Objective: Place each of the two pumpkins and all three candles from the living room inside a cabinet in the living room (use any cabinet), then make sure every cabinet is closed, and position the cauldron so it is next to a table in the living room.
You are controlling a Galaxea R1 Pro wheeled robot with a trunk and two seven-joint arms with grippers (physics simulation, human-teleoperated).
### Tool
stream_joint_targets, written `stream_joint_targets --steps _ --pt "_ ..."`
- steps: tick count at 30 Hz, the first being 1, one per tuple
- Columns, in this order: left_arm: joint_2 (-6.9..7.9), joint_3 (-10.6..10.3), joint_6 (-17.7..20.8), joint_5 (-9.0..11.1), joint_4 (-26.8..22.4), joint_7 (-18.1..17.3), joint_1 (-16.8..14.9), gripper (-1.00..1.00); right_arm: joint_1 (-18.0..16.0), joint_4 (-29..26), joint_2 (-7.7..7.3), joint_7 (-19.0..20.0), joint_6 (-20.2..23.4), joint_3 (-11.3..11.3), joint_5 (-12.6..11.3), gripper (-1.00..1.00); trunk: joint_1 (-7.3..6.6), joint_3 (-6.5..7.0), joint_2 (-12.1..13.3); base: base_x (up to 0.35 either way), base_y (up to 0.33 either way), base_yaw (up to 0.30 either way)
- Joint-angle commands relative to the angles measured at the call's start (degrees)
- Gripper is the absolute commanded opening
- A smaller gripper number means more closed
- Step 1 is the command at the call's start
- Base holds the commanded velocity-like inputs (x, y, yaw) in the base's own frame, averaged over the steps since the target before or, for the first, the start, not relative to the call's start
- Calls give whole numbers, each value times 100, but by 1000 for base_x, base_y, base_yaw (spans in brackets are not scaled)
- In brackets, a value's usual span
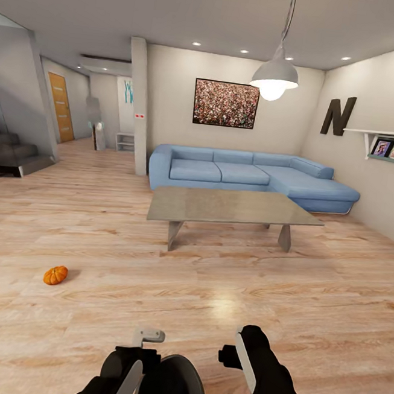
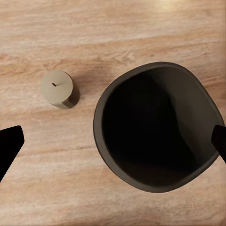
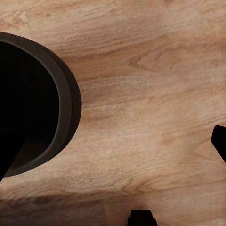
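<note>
A small orange pumpkin (image 1: 55,275) lies on the plank floor to the left, well ahead of my left arm. The dark round cauldron (image 1: 180,384) stands on the floor right below me, between both arms. In the left wrist view its open mouth (image 2: 157,127) is under my left gripper (image 2: 113,143), which is open. A stubby tan candle (image 2: 57,88) stands upright on the floor just beside the cauldron. My right gripper (image 3: 113,150) hangs open over bare floor next to the cauldron rim (image 3: 66,103). The low grey table (image 1: 232,205) stands ahead. The cabinet is out of view.
A blue corner sofa (image 1: 254,174) stands behind the table. A white pillar (image 1: 140,106) and dark stairs (image 1: 10,153) are at the left, with a hallway beyond. A pendant lamp (image 1: 275,78) hangs overhead and a shelf (image 1: 390,147) is on the right wall.
</note>
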Motion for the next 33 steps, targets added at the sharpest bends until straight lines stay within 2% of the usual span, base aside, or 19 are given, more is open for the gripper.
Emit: stream_joint_targets --steps 1,3,12,15,21,33 --pt "0 -9 17 60 1 53 -4 100 -3 0 -1 13 21 3 -33 100 -1 -6 -3 6 -8 0" --pt "0 -11 22 60 5 51 -4 100 -3 3 2 52 20 4 -34 100 -1 -6 -3 4 -6 0" --pt "0 -7 -19 61 11 59 -4 100 -3 129 108 128 -69 4 -36 100 197 -168 -364 0 0 0" --pt "0 -7 -45 64 14 49 -5 100 -3 163 113 133 -241 4 -36 100 263 -222 -484 0 0 0" --pt "0 -12 -340 65 130 40 -9 100 -3 287 112 135 -568 9 -36 100 395 -329 -725 0 0 0" --pt "0 -15 -408 53 300 46 -12 100 -3 410 119 131 -624 37 -28 100 658 -545 -1206 0 0 0"
